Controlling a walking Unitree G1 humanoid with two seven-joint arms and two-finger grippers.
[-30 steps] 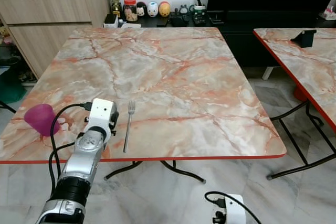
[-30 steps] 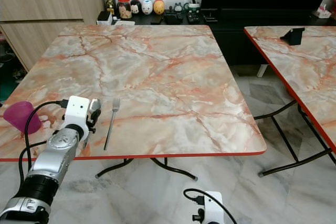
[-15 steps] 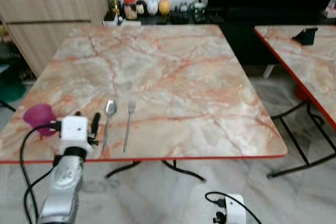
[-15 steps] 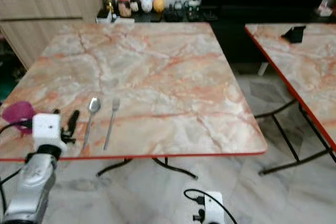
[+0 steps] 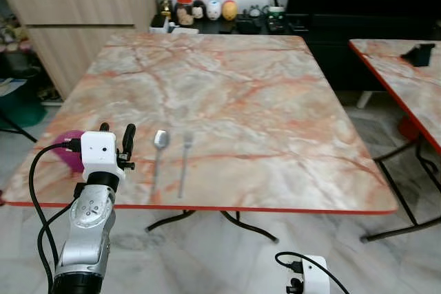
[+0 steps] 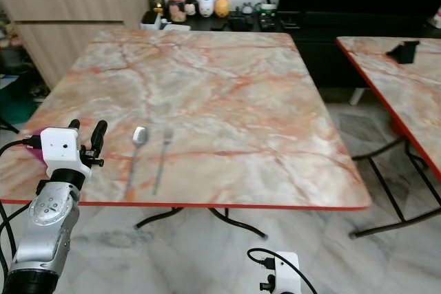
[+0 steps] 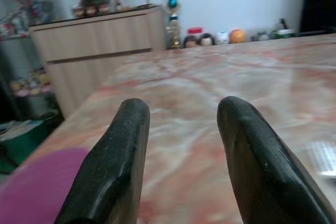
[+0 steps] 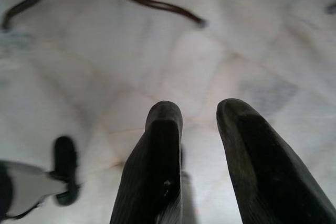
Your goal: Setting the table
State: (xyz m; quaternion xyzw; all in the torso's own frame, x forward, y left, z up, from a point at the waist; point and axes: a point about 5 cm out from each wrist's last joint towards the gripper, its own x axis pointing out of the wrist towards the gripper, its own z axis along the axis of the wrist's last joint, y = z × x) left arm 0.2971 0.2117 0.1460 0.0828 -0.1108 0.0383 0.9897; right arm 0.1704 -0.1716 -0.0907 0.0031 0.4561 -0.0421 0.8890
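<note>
The left gripper (image 5: 115, 132) stands raised at the table's (image 5: 275, 108) near left edge, fingers parted and holding nothing, with the purple cup (image 5: 69, 144) behind it; one second ago it covered the spoon (image 5: 158, 155), which now lies exposed just left of the fork (image 5: 184, 164). The right wrist view shows the right gripper (image 8: 195, 114) hanging over the floor (image 8: 105, 66), fingers slightly apart, empty.

The tabletop (image 5: 227, 94) is marble-patterned, pink and orange, with a red edge. A spoon (image 5: 158, 151) lies on it just to the right of the left pincer (image 5: 116, 144), and a fork (image 5: 185, 162) lies just beyond, parallel to it. A purple cup (image 5: 69, 148) stands behind the pincer, partly hidden.
</note>
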